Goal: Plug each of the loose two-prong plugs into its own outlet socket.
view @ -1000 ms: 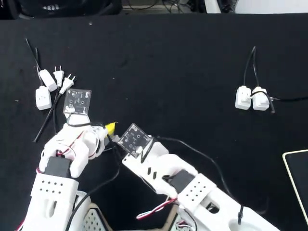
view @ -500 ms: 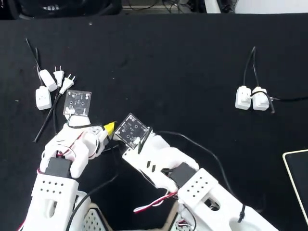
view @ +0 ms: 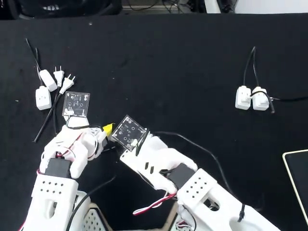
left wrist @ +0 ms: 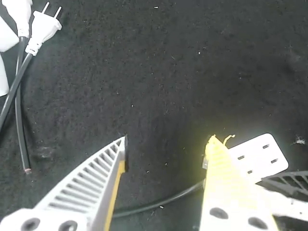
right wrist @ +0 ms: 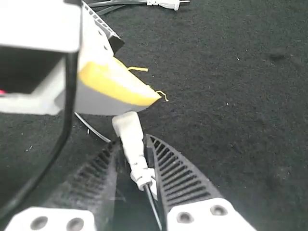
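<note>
One slim white outlet socket fills right end effector (right wrist: 133, 140).

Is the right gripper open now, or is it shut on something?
Shut on a white outlet socket. In the right wrist view the two dark fingers of the right gripper sit against both its sides.

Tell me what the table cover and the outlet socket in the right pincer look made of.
The table cover: black cloth, likely felt; matte, fuzzy, flecked with lint. The outlet socket in the right pincer: seemingly smooth white moulded plastic, slight sheen.
</note>
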